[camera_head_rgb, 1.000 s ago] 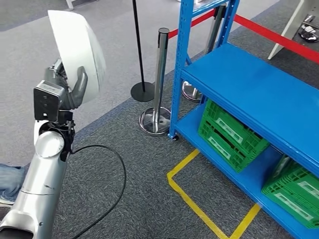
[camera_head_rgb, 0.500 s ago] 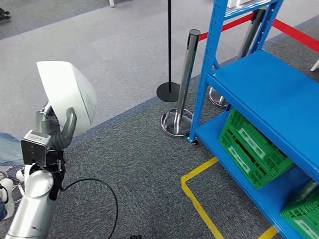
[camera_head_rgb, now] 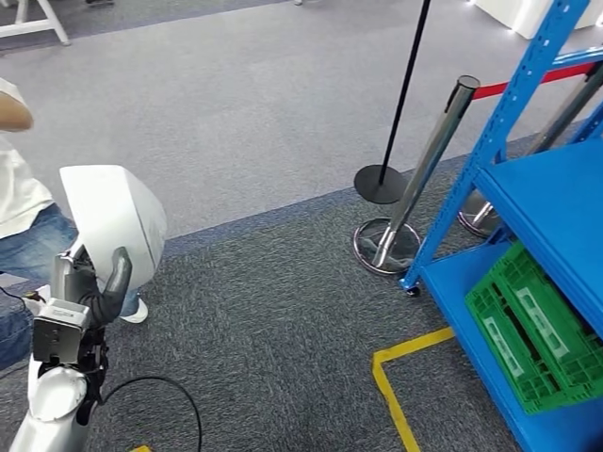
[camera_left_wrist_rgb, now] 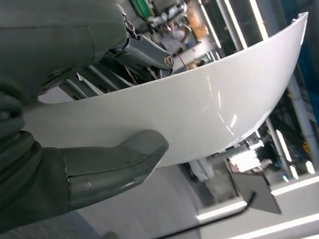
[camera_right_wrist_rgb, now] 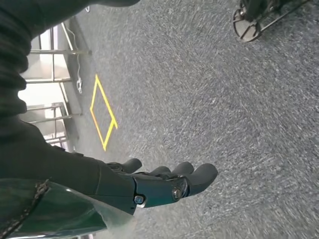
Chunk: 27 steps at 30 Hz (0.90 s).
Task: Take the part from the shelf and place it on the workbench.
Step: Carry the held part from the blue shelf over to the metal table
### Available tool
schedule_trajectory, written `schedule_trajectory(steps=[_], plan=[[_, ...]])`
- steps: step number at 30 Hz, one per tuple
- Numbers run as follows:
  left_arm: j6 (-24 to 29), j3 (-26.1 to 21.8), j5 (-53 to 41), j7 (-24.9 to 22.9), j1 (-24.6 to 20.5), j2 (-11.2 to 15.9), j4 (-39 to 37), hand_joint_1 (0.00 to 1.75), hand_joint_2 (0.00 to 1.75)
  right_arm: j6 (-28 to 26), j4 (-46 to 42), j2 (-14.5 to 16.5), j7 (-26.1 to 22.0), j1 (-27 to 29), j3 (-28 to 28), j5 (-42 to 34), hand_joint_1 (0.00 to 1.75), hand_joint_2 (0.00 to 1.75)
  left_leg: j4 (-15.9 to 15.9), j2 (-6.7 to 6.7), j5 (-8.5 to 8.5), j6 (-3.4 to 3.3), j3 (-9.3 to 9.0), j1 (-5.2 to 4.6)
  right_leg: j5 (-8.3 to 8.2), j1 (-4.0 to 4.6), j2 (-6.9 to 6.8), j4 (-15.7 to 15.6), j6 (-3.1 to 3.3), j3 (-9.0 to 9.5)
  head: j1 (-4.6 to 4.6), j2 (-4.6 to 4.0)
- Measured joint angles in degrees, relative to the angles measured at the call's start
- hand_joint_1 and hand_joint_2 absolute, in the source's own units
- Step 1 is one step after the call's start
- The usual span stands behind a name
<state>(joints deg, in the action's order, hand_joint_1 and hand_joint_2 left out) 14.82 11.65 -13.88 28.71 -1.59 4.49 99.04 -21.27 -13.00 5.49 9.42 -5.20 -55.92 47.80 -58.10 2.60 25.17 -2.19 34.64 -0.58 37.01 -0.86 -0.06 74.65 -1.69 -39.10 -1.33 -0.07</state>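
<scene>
My left hand grips a white curved shell part, held upright at the lower left of the head view; the thumb lies across its front face. In the left wrist view the same white part runs between the thumb and the darker fingers. The blue shelf stands at the right edge, away from the part. My right hand hangs over grey carpet with its fingers stretched out and nothing in them.
Green crates sit on the shelf's bottom level. Chrome stanchions with a red belt and a black pole base stand beside the shelf. Yellow floor tape marks the carpet. A person in jeans sits at the far left, close to my left arm.
The camera has swung left: the shelf and stanchions slid to the right edge, and the person came into view. My left hand keeps the same hold on the white part.
</scene>
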Motion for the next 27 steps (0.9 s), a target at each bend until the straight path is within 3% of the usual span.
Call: schedule_trajectory(steps=[2,4,6,8,10,12,14,15,16,17,19,21,23,24,25,27], plan=[[0.13,-0.97,0.03,0.66,1.53,0.20,1.11,1.75,1.75,-0.03,0.00,0.00,0.00,0.00,-0.21,-0.33,0.00,1.75,-0.18,1.71,0.13,0.19,-0.22,0.07,-4.38,-0.11,0.80,-5.66,0.14,1.91,0.01,0.00],[-0.04,-2.35,-0.21,1.39,3.48,0.66,2.93,1.75,1.75,-0.18,0.00,0.07,-0.15,0.02,-0.49,-0.51,0.00,1.75,-0.59,3.10,0.39,0.70,-0.13,0.09,-7.44,-0.50,3.89,-12.70,0.22,5.06,-0.07,0.00],[-0.23,-3.89,-1.33,1.90,5.71,1.38,4.90,1.75,1.75,-0.42,0.00,0.19,-0.49,0.11,-0.84,-0.64,0.00,1.75,-0.83,4.37,0.39,1.38,0.25,0.23,-7.66,-0.60,5.70,-15.26,0.35,6.50,-0.13,0.00],[-0.25,-5.40,-2.46,2.55,8.23,1.95,6.72,1.75,1.75,-0.58,0.00,0.36,-0.47,0.11,-1.13,-0.63,0.00,1.75,-0.88,5.22,0.35,2.02,0.50,0.50,-7.71,-0.46,4.43,-15.62,0.82,6.93,-0.13,0.00],[-0.18,-6.95,-3.08,3.53,10.84,2.21,8.54,1.75,1.75,-0.61,-0.01,0.54,-0.21,0.10,-1.28,-0.50,0.00,1.75,-2.73,2.89,1.63,2.56,1.29,0.43,-7.71,-0.51,2.90,-15.96,1.54,7.39,-0.36,0.00],[-0.05,-8.61,-3.93,4.54,13.72,2.32,10.46,1.75,1.75,-0.60,-0.02,0.61,-0.17,0.21,-1.33,-0.31,0.00,1.75,-9.06,-0.70,5.05,3.09,4.12,0.45,-7.46,-0.36,1.15,-16.11,2.16,7.81,-0.61,0.00],[0.06,-10.19,-5.37,5.31,17.20,2.26,12.22,1.75,1.75,-0.59,-0.02,0.61,-0.19,0.29,-1.35,-0.08,0.00,1.75,-16.37,-1.88,7.99,3.54,7.50,0.80,-7.07,-0.20,-0.71,-16.10,2.37,8.13,-0.66,0.00],[0.16,-10.91,-6.22,5.62,19.00,2.19,13.00,1.75,1.75,-0.59,-0.02,0.63,-0.17,0.28,-1.36,0.05,0.00,1.75,-17.74,-2.03,8.08,3.68,8.09,0.95,-6.87,-0.18,-1.61,-16.10,2.35,8.29,-0.67,0.00],[0.39,-11.71,-7.21,5.96,20.68,2.05,13.87,1.75,1.75,-0.59,-0.02,0.67,-0.17,0.27,-1.37,0.20,0.00,1.75,-16.72,-2.21,7.02,3.76,7.51,1.07,-6.66,-0.17,-2.46,-16.10,2.28,8.49,-0.68,0.00],[0.66,-12.42,-8.10,6.22,22.20,1.87,14.72,1.75,1.75,-0.60,-0.02,0.74,-0.17,0.25,-1.37,0.35,0.00,1.75,-13.54,-2.68,5.18,3.76,5.81,1.13,-6.42,-0.17,-3.28,-16.10,2.16,8.76,-0.67,0.00],[1.18,-13.83,-9.68,6.62,24.30,1.44,16.38,1.75,1.75,-0.63,-0.02,0.90,-0.17,0.25,-1.37,0.55,0.00,1.75,-5.47,-4.85,2.05,3.49,1.52,0.92,-5.81,-0.03,-4.80,-16.06,1.66,9.22,-0.68,0.00],[1.45,-14.95,-10.49,6.77,25.58,1.06,17.59,1.75,1.75,-0.69,-0.02,1.03,-0.17,0.18,-1.37,0.64,0.00,1.75,-1.57,-6.00,1.46,2.91,-0.55,0.47,-5.18,0.17,-6.14,-16.15,0.94,9.53,-0.61,0.00],[1.59,-15.88,-10.74,6.82,26.93,0.73,18.53,1.75,1.75,-0.72,-0.02,1.24,-0.18,-0.09,-1.37,0.73,0.00,1.75,-1.25,-4.90,1.72,2.20,-0.73,0.25,-4.76,0.16,-7.37,-16.45,0.31,10.17,-0.58,0.00],[1.60,-16.32,-10.74,6.81,27.56,0.53,18.94,1.75,1.75,-0.72,-0.02,1.36,-0.15,-0.26,-1.37,0.80,0.00,1.75,-1.01,-4.25,1.65,1.89,-0.87,0.31,-4.40,0.06,-7.16,-16.32,0.02,10.45,-0.56,0.00],[1.52,-16.80,-10.68,6.79,27.96,0.27,19.33,1.75,1.75,-0.71,-0.02,1.45,-0.10,-0.39,-1.37,0.90,0.00,1.75,-0.77,-3.65,1.54,1.53,-1.01,0.44,-3.65,-0.05,-6.03,-15.42,-0.19,10.28,-0.41,-0.01],[1.08,-17.78,-10.37,6.79,28.34,-0.33,19.93,1.75,1.75,-0.66,-0.02,1.63,-0.24,-0.39,-1.35,1.07,0.00,1.75,-0.47,-2.43,1.37,1.02,-1.19,0.68,-0.69,-0.20,-2.39,-9.96,-0.38,7.75,-0.01,-0.02]])
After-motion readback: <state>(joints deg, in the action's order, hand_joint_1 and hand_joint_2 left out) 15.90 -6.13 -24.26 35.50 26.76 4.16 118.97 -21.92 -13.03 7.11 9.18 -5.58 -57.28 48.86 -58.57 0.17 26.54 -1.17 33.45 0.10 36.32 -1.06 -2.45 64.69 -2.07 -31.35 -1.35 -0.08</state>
